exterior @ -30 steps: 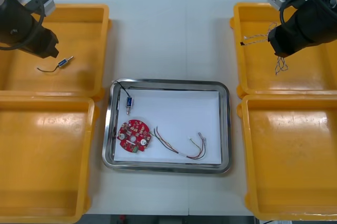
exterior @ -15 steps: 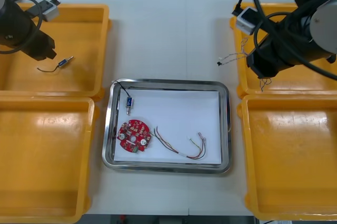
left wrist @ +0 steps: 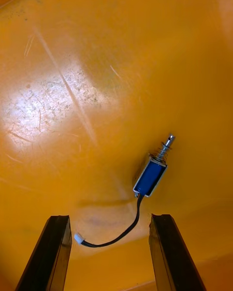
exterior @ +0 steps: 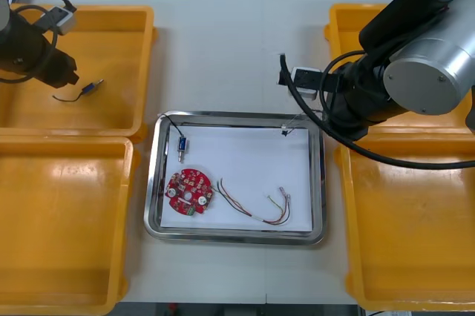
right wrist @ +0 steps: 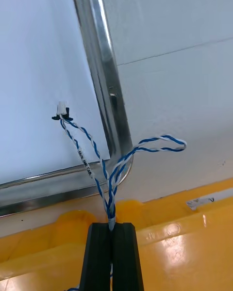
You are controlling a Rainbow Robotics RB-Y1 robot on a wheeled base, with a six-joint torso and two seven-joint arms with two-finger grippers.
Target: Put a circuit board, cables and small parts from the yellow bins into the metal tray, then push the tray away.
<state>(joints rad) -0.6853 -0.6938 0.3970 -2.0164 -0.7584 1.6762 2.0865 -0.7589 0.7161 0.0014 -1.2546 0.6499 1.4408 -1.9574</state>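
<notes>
Tag on cable: a narrow white tag [right wrist: 83, 161] on the twisted blue and white cable [right wrist: 108, 201] carries dark print, too small to read.
Sticker on bin: a white sticker [right wrist: 199, 202] on the yellow plastic bin [right wrist: 170, 252] – nothing legible.
Board: round red circuit board [exterior: 190, 191] – markings unreadable.

— Where does the front camera sit?
— High overhead, facing steeply down, far enough back to take in the whole table [exterior: 223, 49], with the tray [exterior: 151, 182] at the middle.
— And the two wrist cameras?
— Both face down from close range. The right one looks at a corner of the tray, which the front camera also covers. The left one looks into the far left bin [exterior: 119, 41], shared with the front view too.
</notes>
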